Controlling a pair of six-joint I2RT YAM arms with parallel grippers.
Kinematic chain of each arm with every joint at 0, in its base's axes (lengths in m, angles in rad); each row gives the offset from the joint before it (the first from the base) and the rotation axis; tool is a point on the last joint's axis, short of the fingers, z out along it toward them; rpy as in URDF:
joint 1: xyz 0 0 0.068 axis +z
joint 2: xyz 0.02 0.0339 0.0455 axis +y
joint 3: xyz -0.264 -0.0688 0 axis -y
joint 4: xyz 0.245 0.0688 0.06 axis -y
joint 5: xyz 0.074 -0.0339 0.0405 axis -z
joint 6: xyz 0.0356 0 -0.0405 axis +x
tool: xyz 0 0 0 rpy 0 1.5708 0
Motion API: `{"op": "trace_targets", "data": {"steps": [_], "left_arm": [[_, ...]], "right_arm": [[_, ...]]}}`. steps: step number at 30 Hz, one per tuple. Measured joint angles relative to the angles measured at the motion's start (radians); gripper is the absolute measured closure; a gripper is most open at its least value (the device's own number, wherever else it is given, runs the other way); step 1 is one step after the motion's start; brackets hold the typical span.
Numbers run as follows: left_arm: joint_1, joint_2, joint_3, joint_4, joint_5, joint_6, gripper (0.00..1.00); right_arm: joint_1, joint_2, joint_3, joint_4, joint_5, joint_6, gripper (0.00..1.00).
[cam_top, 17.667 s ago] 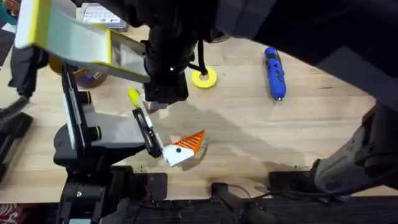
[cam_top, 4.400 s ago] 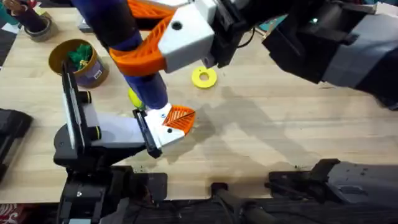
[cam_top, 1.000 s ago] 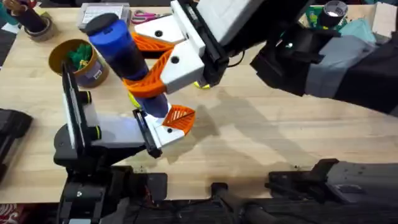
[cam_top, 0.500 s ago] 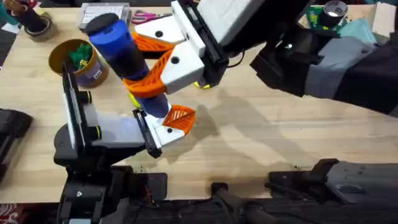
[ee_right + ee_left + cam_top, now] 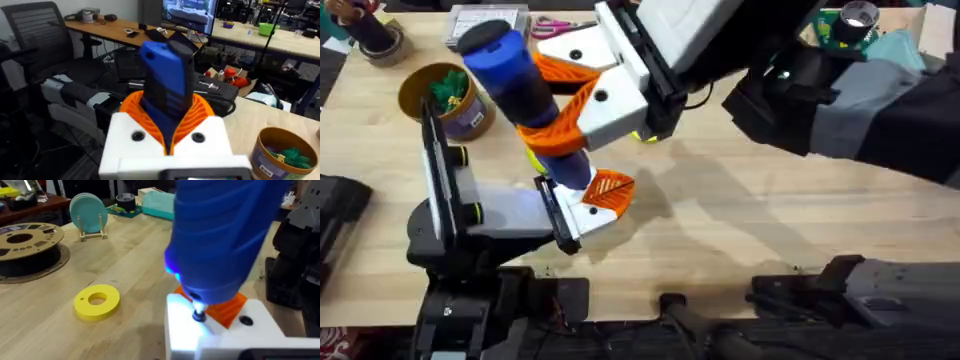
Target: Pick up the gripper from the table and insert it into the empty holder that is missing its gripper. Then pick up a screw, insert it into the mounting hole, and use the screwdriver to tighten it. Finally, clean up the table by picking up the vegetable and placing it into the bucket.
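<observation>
My right gripper [image 5: 532,105] [image 5: 167,117] reaches across the table and is shut on the blue screwdriver [image 5: 515,80] [image 5: 165,80], holding it nearly upright. The screwdriver [image 5: 220,235] has its bit over a hole in the white holder [image 5: 582,208] [image 5: 185,330] of my left gripper [image 5: 615,188] [image 5: 227,307], which lies low over the table, shut. The orange gripper [image 5: 608,187] [image 5: 230,311] sits in that holder. The screw's dark head shows just under the bit. The yellow vegetable [image 5: 533,160] peeks out behind the screwdriver. The bucket [image 5: 468,120] [image 5: 265,160] stands at the far left.
A yellow ring [image 5: 97,300] lies on the wood just beyond the left gripper. A brown filament spool [image 5: 25,242] and a rack of teal discs [image 5: 87,215] stand farther off. Green stuff fills the bucket. Scissors [image 5: 552,26] lie at the table's back edge.
Nothing has moved over the last second. Long before, the screwdriver lay on the table at the right; now the right gripper holds it over the holder.
</observation>
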Motion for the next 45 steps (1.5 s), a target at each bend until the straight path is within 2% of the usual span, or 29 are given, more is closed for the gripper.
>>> {"op": "trace_targets", "data": {"steps": [11, 45], "left_arm": [[0.0, 0.0, 0.0, 0.0, 0.001, -0.002, 0.997], [0.0, 0.0, 0.0, -0.002, 0.015, -0.006, 0.997]], "right_arm": [[-0.026, 0.0, -0.003, 0.0, -0.025, 0.015, 0.975], [-0.014, 0.0, -0.011, -0.001, -0.02, 0.014, 0.975]]}}
